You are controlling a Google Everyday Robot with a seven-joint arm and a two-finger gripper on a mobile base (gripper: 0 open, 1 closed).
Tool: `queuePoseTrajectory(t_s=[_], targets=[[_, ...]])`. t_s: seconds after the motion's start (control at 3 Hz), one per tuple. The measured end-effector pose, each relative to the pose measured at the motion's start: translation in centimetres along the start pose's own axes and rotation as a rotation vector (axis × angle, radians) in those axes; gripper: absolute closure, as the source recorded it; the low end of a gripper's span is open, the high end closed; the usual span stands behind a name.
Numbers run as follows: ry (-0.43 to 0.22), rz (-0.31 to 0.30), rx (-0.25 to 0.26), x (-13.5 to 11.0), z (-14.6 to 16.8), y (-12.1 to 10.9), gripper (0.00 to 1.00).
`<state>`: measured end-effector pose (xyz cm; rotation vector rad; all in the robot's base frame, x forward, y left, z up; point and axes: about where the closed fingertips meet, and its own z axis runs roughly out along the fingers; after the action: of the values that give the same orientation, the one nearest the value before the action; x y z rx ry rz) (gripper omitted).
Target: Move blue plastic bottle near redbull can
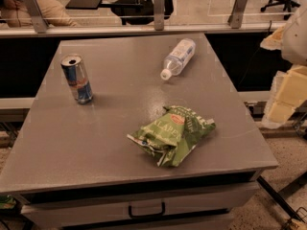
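The blue plastic bottle, clear with a white cap and a pale label, lies on its side at the back right of the grey table, cap pointing toward the front left. The redbull can, blue and silver with an open silver top, stands upright at the left of the table. My gripper is part of the cream and white arm at the right edge, beyond the table's right side, well apart from the bottle and holding nothing that I can see.
A crumpled green chip bag lies in the front middle of the table, between the bottle and the front edge. A drawer with a handle sits below the tabletop. A rail with metal posts runs behind the table.
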<state>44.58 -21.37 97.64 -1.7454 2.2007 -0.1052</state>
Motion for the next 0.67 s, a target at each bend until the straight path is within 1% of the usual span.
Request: queuePoseTrajectory(t_s=[0.33,0.67], targets=[[-0.036,-0.081,0.01,-1.5,1.5,-2.7,0.0],[-0.061,-0.167,0.021,-2.9,3.7,-5.8,0.0]])
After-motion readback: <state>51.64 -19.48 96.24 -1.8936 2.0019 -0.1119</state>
